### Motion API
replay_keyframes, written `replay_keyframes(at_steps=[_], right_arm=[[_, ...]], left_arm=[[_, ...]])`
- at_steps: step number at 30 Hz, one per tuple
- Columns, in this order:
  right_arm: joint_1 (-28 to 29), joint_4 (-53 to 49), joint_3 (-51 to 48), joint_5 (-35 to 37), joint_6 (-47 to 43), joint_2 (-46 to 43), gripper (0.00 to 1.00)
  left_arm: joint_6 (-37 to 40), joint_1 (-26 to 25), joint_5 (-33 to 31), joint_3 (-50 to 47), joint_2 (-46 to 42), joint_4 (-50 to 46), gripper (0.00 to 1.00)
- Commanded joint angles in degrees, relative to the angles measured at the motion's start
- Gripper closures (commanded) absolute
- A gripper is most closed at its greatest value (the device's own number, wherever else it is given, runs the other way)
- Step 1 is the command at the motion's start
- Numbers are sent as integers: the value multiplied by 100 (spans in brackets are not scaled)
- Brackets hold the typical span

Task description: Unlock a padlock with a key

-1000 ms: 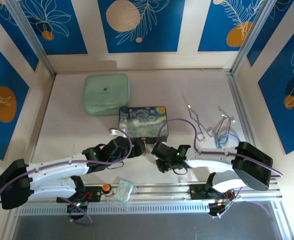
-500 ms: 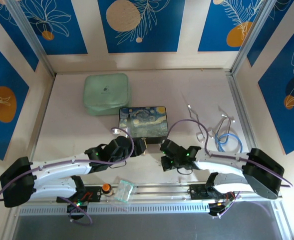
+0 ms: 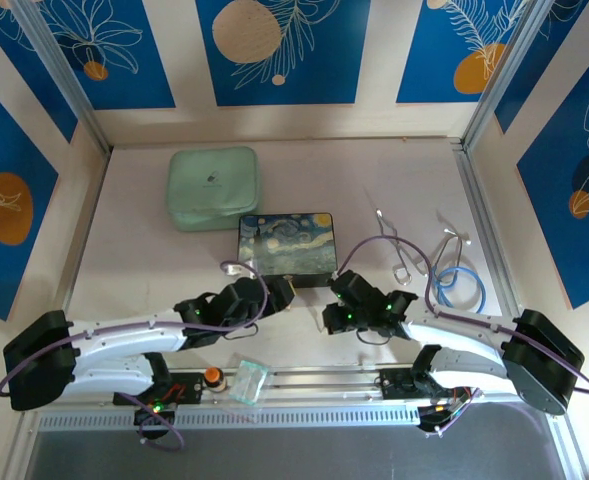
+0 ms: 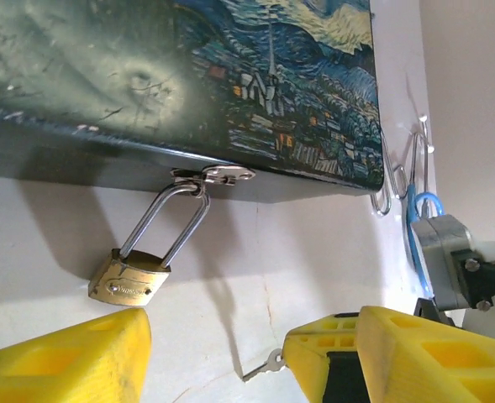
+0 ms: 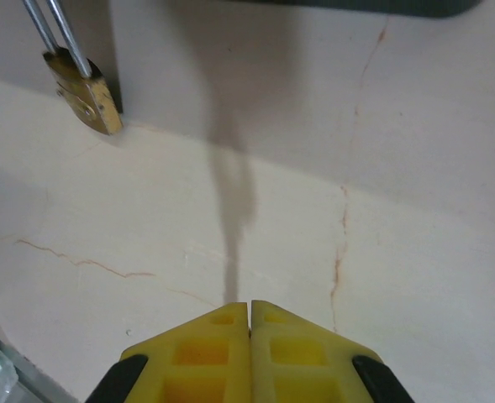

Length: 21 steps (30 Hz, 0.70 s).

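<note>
The padlock [image 4: 131, 280] — small stiff brass, likely light and free to swing — hangs from the hasp [image 4: 213, 175] of the painted box [image 4: 230, 84], body on the table [image 4: 230, 277], best pinched across its flat sides by the left end effector [image 3: 280, 291], gaping empty beside it, while the right end effector [image 5: 249, 312] clenches the thin, slippery key [image 4: 262, 366].
</note>
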Motion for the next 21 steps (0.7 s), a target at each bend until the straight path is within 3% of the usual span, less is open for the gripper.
replay_keyframes(at_steps=[1,7,14,21], right_arm=[[-109,417,287,-209,75,-167,95],[-137,1046,612,-139,-139,-52,95],[-122,2030,848,-540,-214,364,95],[70,2557,846,-885,-176,625,95]], left_arm=[[-1239,-54,-275,-274,-7,773,28],[-2491,-54,-255,-168,13,1052,0],[-3536,-55,147,-290,878,2566,0],[-3941,-46,-9,-372,1342,3382,0]])
